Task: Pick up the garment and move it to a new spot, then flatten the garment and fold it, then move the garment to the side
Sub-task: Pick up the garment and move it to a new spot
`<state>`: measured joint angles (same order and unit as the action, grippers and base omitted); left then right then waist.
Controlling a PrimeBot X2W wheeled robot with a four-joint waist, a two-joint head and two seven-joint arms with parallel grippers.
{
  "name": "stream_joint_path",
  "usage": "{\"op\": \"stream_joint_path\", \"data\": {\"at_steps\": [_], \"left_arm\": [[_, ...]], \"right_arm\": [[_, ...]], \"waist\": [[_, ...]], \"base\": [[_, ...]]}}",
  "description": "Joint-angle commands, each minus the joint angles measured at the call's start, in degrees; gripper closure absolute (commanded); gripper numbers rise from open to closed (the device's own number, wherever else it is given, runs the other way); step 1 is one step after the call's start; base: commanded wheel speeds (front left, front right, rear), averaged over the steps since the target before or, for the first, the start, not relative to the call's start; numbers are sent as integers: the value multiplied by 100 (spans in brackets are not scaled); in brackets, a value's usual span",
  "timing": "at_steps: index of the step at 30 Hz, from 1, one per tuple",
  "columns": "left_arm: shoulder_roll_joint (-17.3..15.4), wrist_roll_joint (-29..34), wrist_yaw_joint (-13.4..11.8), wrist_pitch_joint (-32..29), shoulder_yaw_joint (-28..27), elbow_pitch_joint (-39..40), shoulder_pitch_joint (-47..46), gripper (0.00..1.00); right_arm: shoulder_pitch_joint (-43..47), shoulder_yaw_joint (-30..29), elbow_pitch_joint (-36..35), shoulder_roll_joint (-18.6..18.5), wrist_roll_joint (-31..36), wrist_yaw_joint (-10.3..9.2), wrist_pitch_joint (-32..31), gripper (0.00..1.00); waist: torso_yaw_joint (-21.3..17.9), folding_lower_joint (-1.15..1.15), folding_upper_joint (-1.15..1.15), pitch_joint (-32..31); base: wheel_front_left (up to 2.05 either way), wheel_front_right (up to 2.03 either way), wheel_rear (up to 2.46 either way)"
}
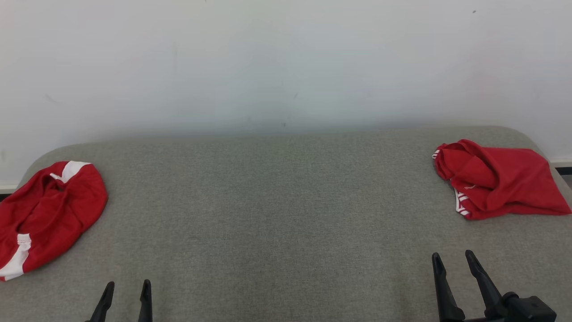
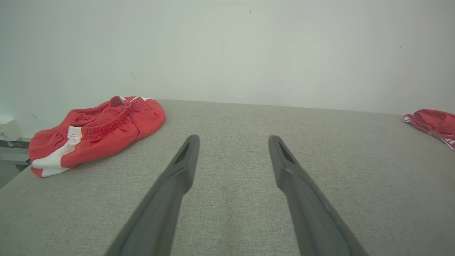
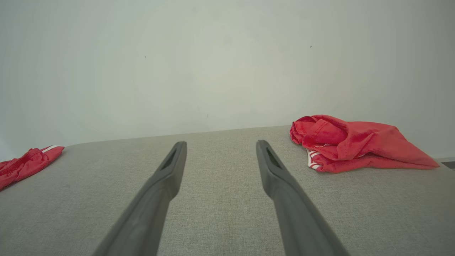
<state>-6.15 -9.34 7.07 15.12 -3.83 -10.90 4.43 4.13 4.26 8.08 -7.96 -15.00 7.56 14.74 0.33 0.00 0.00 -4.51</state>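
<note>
Garment (image 1: 496, 179) crumpled on grey surface (image 1: 286, 214), another garment (image 1: 44, 214) opposite, left gripper (image 1: 128, 283) and right gripper (image 1: 452, 253) spread, empty.

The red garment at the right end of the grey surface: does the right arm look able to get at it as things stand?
Probably yes. The right gripper stands open and empty short of the red garment, with only bare grey surface between them; nothing blocks the way.
</note>
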Motion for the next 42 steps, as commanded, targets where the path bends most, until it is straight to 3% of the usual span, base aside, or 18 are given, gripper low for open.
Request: {"op": "stream_joint_path", "data": {"at_steps": [1,8,18,29,42], "left_arm": [[12,8,8,1,-6,22,24,0],[-27,80,6,1,-56,79,-79,0],[-165,75,-88,1,-250,246,-35,0],[-271,26,-149,1,-360,295,-34,0],[-265,-47,-234,1,-511,378,50,0]], "right_arm": [[-16,-13,3,-9,-22,-13,41,0],[58,-44,21,51,-94,-13,46,0],[94,-129,-11,202,-101,-13,48,0],[-5,-107,-34,277,-48,-13,38,0],[-161,19,50,170,-66,-13,39,0]], "waist": [[34,0,0,4],[456,0,0,13],[1662,0,0,138],[2653,0,0,209],[2856,0,0,276]], "base": [[0,0,0],[0,0,0],[0,0,0],[0,0,0],[0,0,0]]}}
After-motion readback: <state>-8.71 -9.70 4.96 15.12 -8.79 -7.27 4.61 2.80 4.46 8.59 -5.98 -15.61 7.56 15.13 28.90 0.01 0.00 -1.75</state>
